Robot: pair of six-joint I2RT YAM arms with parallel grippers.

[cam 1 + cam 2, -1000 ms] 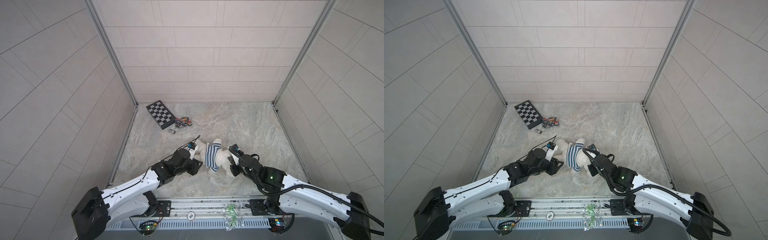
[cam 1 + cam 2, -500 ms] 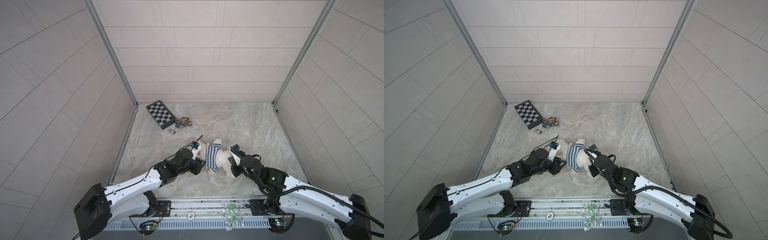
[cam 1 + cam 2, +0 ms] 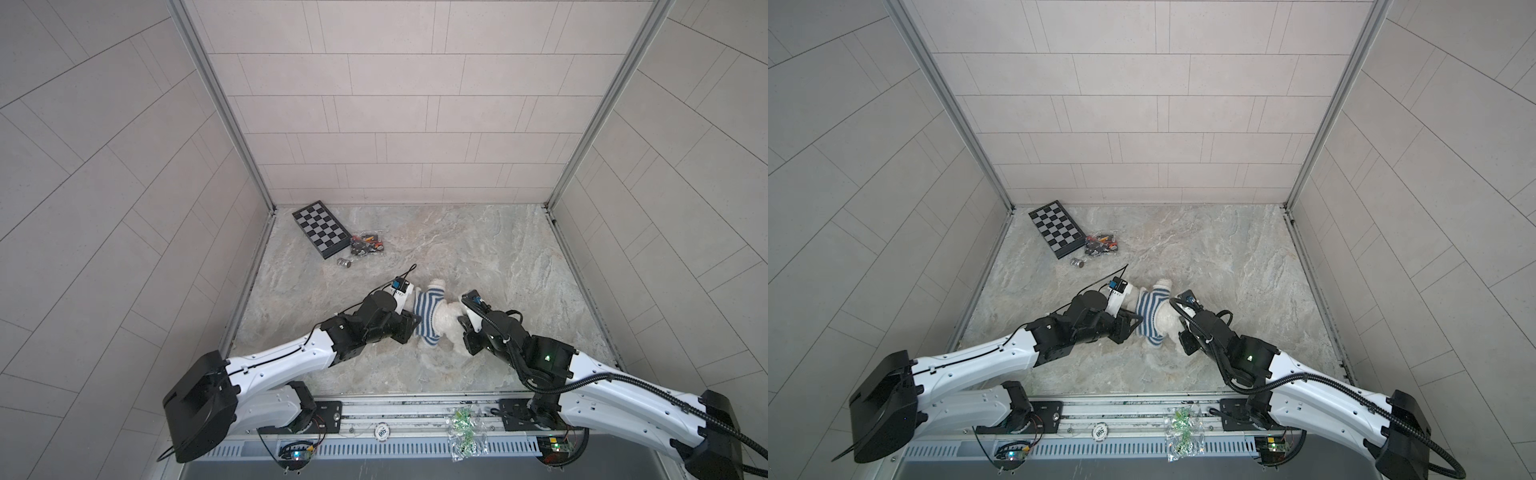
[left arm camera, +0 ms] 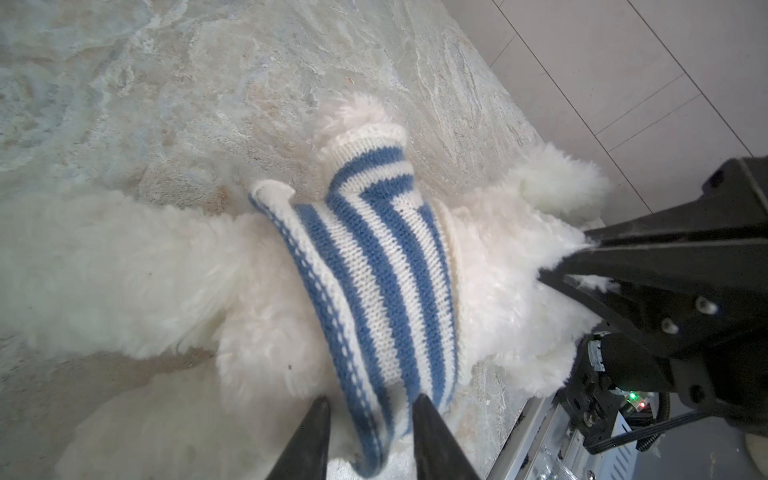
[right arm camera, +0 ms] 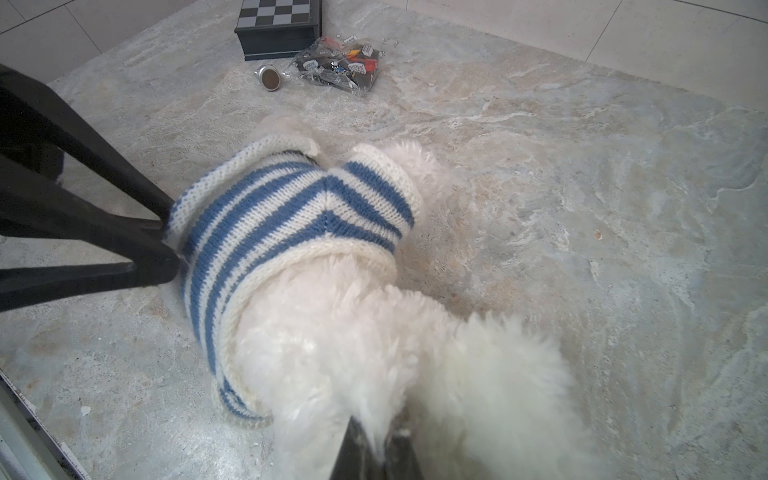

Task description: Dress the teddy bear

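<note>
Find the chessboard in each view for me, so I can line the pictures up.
Top view: the chessboard lies in the far left corner of the table.
Top view: same far left corner.
Left wrist: not in it.
Right wrist: beyond the teddy bear, just behind the bag of small parts; only its near part shows.
Shared landmark: the striped shirt on the bear, seen in all four views.

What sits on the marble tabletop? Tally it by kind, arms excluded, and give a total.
Plush toys: 1, teddy bear
Garments: 1, striped shirt
Game boards: 1, chessboard
Bags: 1, bag of small parts
Loose metal bits: 1, metal piece
Total: 5
</note>
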